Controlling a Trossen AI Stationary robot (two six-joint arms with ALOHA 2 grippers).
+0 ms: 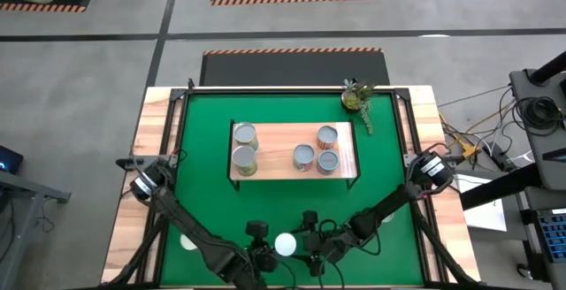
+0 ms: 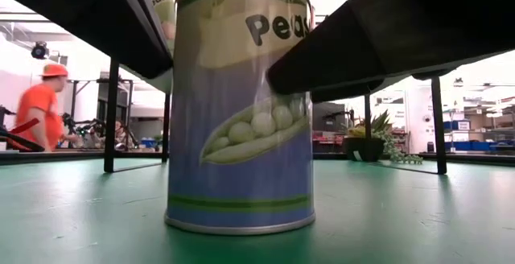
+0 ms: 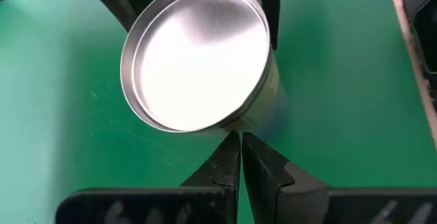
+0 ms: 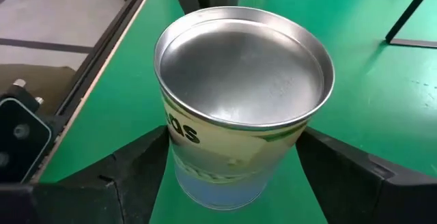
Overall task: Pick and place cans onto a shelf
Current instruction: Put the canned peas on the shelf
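Observation:
A can (image 1: pixel 285 244) with a shiny top and a pea label (image 2: pixel 241 111) stands upright on its base on the green mat near the table's front edge. My right gripper (image 4: pixel 235 176) has one finger on each side of it. My left gripper (image 3: pixel 240 157) is shut, its tips just beside the can's upper wall; I cannot tell whether they touch. The shelf (image 1: pixel 270 168), light wood on a black frame, stands mid-mat with several cans (image 1: pixel 245 136) upright on it. My right gripper holds the can by its side wall, just below the top rim (image 4: pixel 171 125), between its two fingers (image 4: pixel 130 169), one on each opposite side. The fingers come slanting down from the table's near right side. The can stands upright with its base (image 2: pixel 241 224) on the mat.
A small potted plant (image 1: pixel 356 98) stands at the mat's far right corner. Pale round can tops show on the mat beside my left arm (image 1: pixel 188 242) and under my right arm (image 1: pixel 386 218). A person in orange (image 2: pixel 40 107) is in the room beyond the table.

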